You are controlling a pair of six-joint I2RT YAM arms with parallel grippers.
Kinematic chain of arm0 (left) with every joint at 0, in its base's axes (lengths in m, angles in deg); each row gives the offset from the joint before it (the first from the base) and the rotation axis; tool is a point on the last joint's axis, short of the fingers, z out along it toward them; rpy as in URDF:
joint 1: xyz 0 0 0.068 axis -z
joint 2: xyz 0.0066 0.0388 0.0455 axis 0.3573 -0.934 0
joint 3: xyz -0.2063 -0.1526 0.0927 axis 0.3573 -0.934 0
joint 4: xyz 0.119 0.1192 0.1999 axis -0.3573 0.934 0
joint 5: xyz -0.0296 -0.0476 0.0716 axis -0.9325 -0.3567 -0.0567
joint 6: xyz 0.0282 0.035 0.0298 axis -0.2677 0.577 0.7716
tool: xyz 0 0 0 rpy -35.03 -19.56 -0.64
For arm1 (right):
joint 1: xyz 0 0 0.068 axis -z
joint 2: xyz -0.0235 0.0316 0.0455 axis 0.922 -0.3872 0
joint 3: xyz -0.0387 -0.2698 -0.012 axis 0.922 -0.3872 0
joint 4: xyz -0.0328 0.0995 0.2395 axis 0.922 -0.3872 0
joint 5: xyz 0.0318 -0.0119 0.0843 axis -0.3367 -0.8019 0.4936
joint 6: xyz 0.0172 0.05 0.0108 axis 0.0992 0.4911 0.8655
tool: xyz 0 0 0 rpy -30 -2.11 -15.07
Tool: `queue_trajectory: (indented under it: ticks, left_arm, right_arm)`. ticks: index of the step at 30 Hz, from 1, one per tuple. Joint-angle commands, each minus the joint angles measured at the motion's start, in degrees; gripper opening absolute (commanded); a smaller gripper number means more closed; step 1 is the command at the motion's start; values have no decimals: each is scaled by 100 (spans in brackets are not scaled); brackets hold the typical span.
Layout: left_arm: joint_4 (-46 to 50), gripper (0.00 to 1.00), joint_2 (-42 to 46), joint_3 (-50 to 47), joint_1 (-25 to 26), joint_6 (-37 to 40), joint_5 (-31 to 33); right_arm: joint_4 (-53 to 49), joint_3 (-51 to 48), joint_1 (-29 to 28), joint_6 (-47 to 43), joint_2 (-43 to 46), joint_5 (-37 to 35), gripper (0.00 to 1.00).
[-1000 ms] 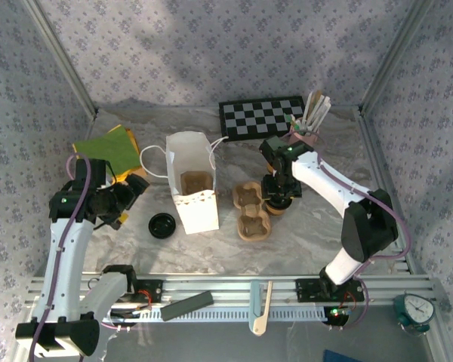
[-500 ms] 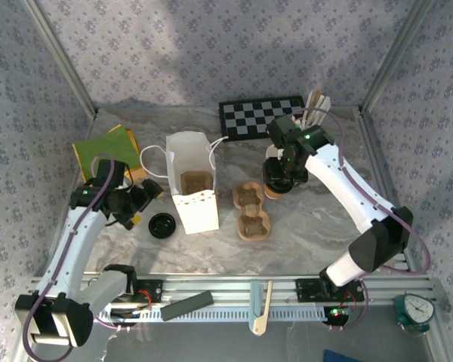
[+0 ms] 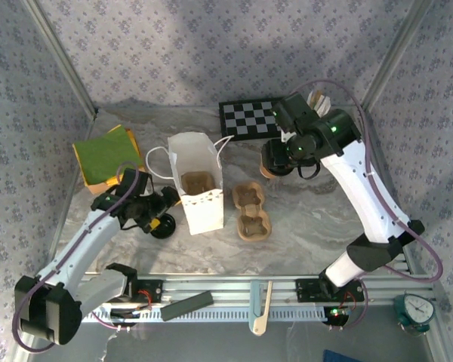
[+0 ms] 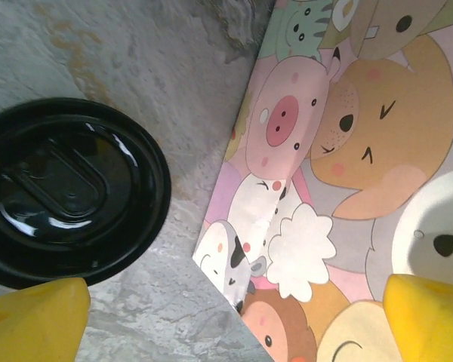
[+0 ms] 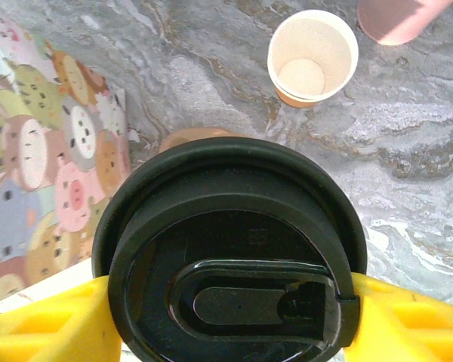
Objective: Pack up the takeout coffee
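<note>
The right end effector [image 5: 226, 317] grips the lidded takeout coffee [image 5: 234, 249], an empty paper cup [image 5: 312, 56] standing beyond.

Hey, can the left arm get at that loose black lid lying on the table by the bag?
Probably yes: the left claw is open just over the black lid, which lies uncovered; only the paper bag crowds one side.

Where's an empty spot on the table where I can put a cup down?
The biggest bare patch of table lies between the pulp cup tray and the right arm. A narrower strip runs in front of the paper bag and tray, before the metal rail. It's crowded left of the bag by the loose black lid, and near the chessboard.
</note>
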Motion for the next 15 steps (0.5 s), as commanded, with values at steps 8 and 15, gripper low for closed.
queue_trajectory:
  ticks: [8, 15]
  left_arm:
    - [-647, 99, 79, -264, 704, -629, 298]
    - [-819, 99, -101, -253, 936, -640, 355]
  right_arm:
    - [-1209, 1987, -753, 189, -774, -299, 65]
    - [-1290, 2557, -1136, 368, -938, -271, 64]
